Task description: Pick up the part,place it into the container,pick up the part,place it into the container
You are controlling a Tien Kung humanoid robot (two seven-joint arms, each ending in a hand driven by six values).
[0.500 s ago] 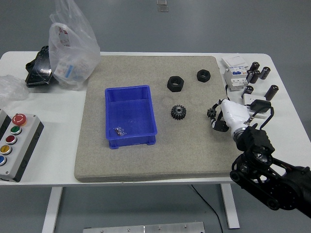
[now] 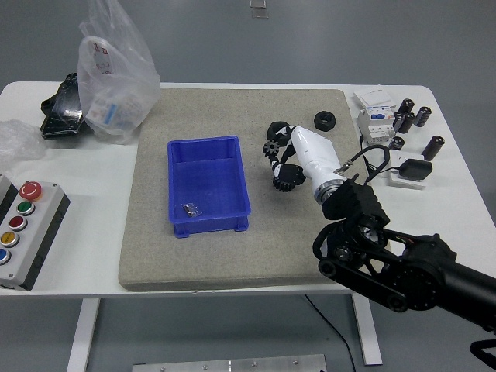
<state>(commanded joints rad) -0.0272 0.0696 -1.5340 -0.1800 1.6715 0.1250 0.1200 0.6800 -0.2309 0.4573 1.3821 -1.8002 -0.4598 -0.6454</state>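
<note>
While the right hand (image 2: 285,155) grips a small black gear (image 2: 271,149) above the grey mat (image 2: 232,256), the blue container (image 2: 207,184) sits left, beside another gear (image 2: 288,179).

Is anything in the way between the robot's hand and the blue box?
Nothing visible is. The right hand hovers over the gear on the grey mat, and the strip of mat between it and the blue box is bare.
</note>
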